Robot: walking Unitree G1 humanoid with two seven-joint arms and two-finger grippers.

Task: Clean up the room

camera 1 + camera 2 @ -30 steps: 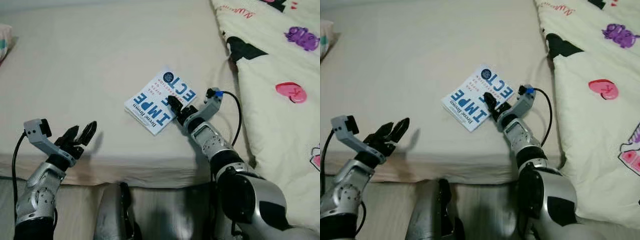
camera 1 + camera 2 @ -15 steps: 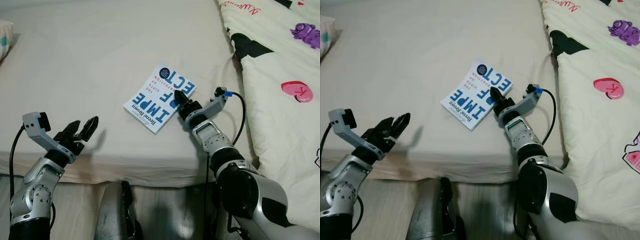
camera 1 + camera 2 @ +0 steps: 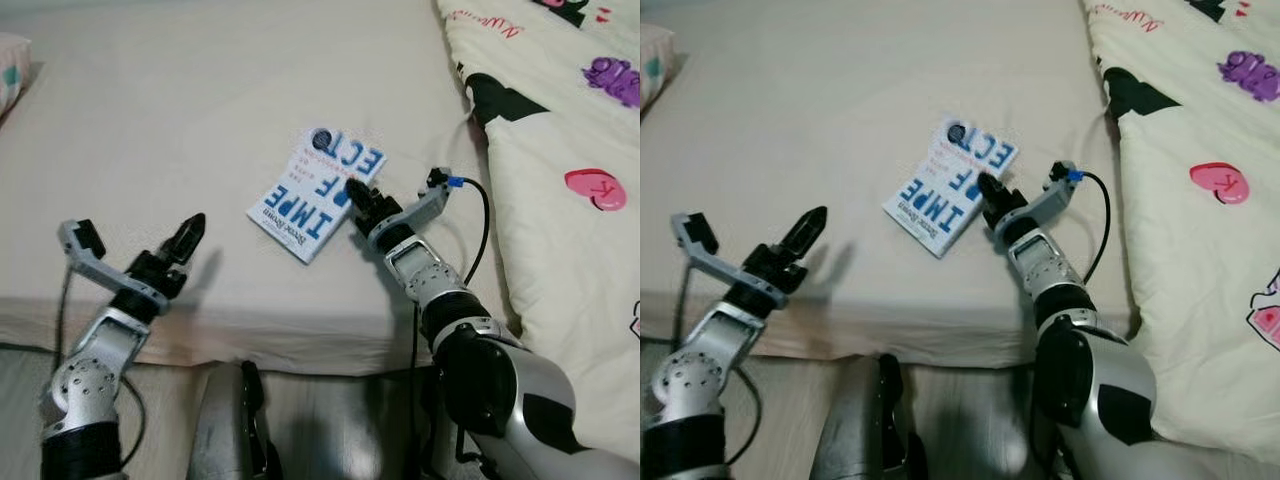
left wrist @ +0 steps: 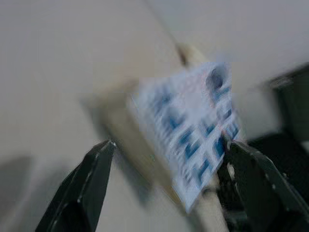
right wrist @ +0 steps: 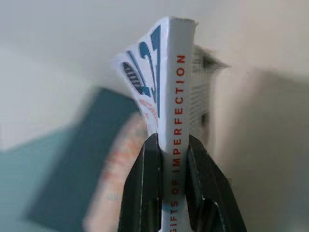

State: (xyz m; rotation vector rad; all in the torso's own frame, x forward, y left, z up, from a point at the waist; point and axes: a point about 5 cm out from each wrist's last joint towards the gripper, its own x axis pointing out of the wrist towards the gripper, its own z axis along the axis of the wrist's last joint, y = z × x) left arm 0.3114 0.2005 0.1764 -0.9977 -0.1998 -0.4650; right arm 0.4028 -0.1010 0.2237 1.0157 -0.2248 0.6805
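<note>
**A:** Where's the book [image 3: 318,193] sitting — and is anything gripping it?

**B:** It's being lifted off the bed [image 3: 200,110], near the quilt [image 3: 560,160]. The right gripper [image 3: 357,193] is pinching its spine — in the right wrist view the fingers [image 5: 145,193] are clamping the cover tight. The left gripper [image 3: 187,236] is hovering well apart from it, fingers spread, holding nothing.

**A:** How's it going to handle?

**B:** Looks like a light paperback, so I'm guessing it's bending and sagging from a one-edge pinch. The grip is already at the spine.
</note>
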